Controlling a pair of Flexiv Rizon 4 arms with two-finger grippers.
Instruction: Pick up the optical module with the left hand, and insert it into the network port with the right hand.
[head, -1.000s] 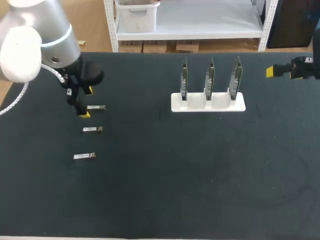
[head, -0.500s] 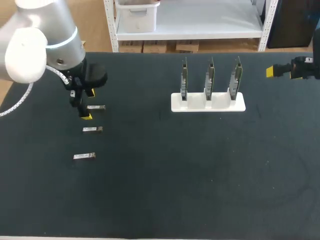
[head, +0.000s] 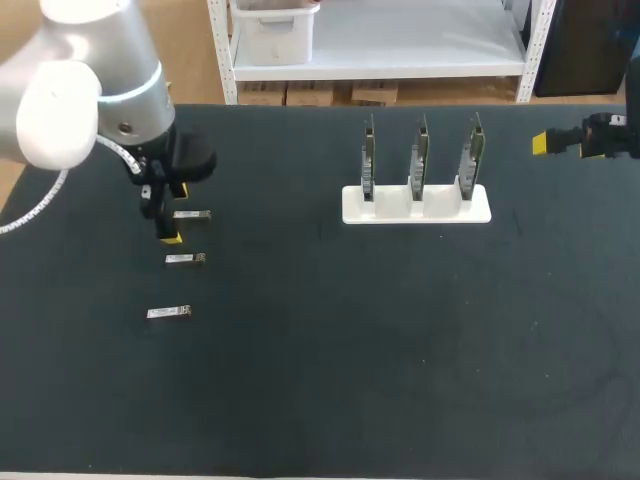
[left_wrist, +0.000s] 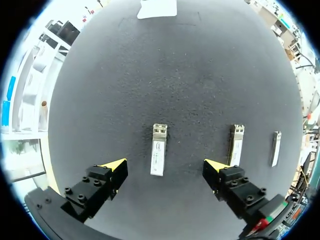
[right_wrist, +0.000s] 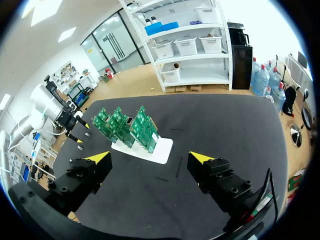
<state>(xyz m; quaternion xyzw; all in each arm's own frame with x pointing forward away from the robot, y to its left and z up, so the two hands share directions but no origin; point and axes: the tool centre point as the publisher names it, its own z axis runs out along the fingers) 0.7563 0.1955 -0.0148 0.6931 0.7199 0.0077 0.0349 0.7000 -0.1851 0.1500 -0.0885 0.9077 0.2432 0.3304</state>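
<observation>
While left jaws gape, optical module (left_wrist: 158, 150) between

Right of the white holder (head: 416, 204), the right arm (head: 612, 137) is cut off by the edge. The ports on the holder's three circuit boards (head: 421, 155) are too small to make out.

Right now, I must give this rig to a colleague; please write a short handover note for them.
Left gripper: open; one optical module lies between its fingers, not gripped.
A second module and a third module lie beside it on the table.
Right gripper: open, empty, at the table's right edge, apart from the white stand holding three upright boards.
Done: nothing yet.
Left: grip the module, lift it, pass it to the right gripper, plug it into a board.
</observation>
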